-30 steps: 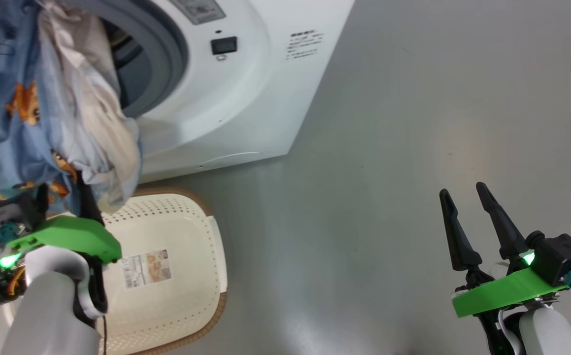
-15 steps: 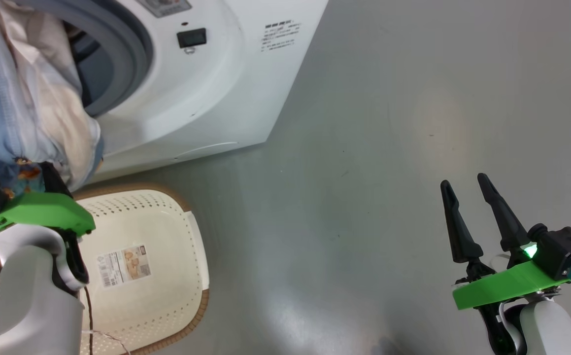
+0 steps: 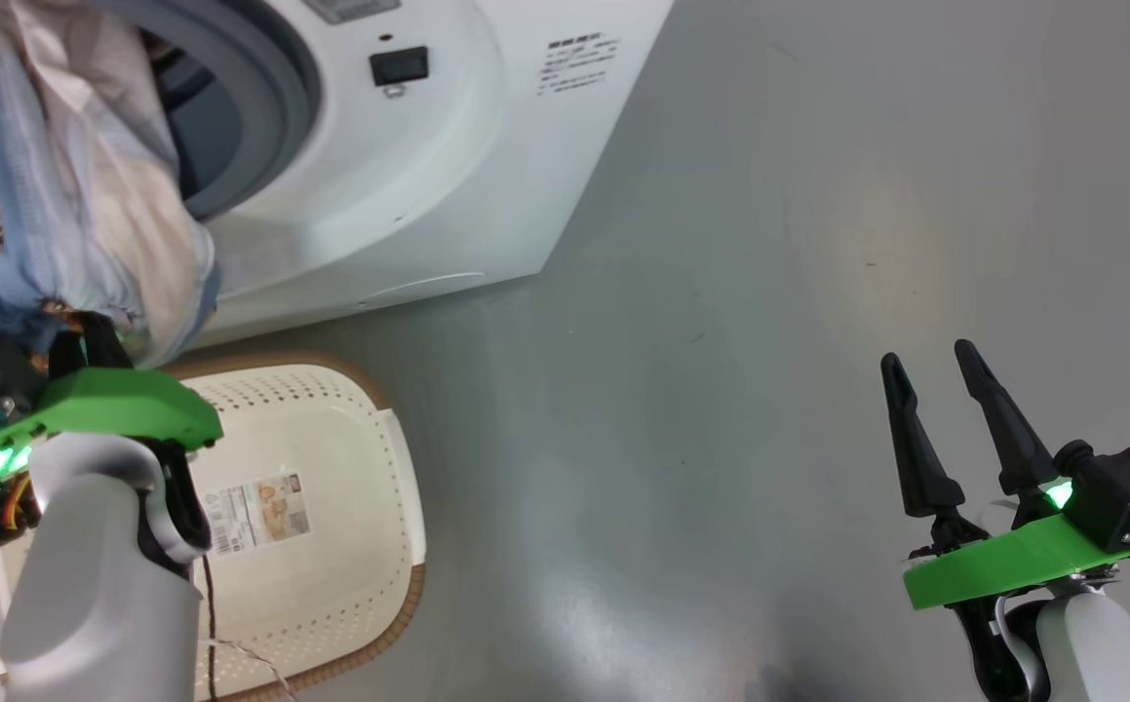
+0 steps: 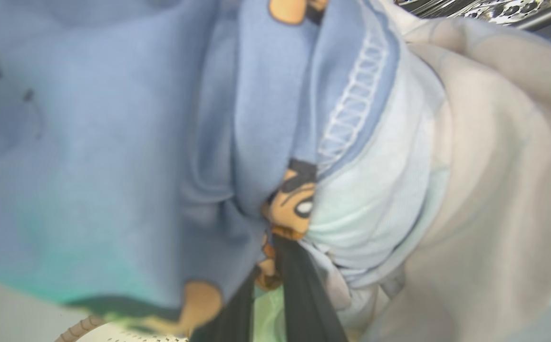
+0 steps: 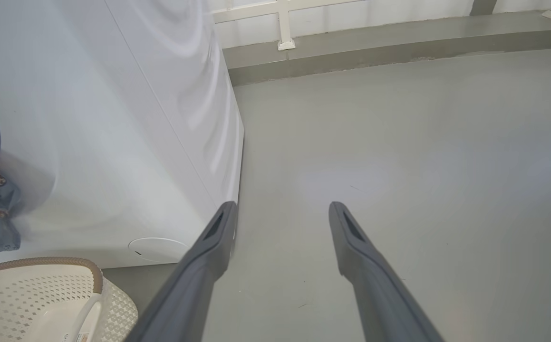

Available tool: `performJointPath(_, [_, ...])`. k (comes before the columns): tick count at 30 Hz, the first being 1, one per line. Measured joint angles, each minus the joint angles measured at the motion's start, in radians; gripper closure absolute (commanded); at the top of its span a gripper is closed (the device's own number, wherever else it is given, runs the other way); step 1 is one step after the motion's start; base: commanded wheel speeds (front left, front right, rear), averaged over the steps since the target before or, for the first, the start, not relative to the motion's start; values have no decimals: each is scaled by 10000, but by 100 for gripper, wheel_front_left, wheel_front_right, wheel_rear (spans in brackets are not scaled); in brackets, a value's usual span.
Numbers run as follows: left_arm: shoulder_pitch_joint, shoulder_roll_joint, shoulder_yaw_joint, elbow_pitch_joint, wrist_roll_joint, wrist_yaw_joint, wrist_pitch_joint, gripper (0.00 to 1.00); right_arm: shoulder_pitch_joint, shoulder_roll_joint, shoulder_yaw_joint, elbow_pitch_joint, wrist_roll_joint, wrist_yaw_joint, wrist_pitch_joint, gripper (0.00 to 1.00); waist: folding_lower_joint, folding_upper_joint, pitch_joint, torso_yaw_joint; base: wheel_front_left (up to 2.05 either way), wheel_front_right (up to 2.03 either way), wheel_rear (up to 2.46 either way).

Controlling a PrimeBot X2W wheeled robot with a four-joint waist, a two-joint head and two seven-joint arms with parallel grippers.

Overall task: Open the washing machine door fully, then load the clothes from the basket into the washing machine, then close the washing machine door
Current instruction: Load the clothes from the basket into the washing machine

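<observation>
The clothes (image 3: 48,175), light blue with orange bears and white cloth, hang bunched in front of the washing machine's (image 3: 409,195) drum opening, against its grey seal (image 3: 277,107). My left gripper (image 3: 87,336) is shut on the clothes (image 4: 161,142) from below, and its dark fingers (image 4: 299,294) vanish into the folds. The steel drum (image 4: 494,7) peeks past the cloth. The cream basket (image 3: 350,526) lies on the floor below the machine with nothing but its label sticker inside. My right gripper (image 3: 925,361) is open over bare floor. The washing machine door is out of view.
Grey floor (image 3: 769,292) stretches right of the machine. In the right wrist view my right gripper (image 5: 280,209) points past the machine's corner (image 5: 237,156), near its round low cover (image 5: 157,248) and the basket's rim (image 5: 42,263). A low ledge (image 5: 375,47) runs along the far wall.
The head camera has shifted. My left gripper, now holding the clothes, has moved slightly left and up toward the drum opening. The right gripper stays open in place.
</observation>
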Motion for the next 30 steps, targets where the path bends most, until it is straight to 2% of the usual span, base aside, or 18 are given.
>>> performJointPath(11, [1639,-324,59,-2178,-33,-65,-10,100,5,-4,-40,0,0,0,2,0,-1,0,-220,328,0,0,0])
performJointPath(18, [2060,-334,-194,-3875,92,303,161,100,7,0,-10,8,0,0,0,0,0,0,-339,439,0,0,0])
performJointPath(24, [1980,-75,-305,-4364,382,462,577,100,6,29,61,36,2,0,0,0,0,0,-376,311,0,0,0])
performJointPath(30, [755,284,-349,-4144,575,504,811,100,7,75,199,92,77,0,0,0,1,0,-408,49,0,0,0])
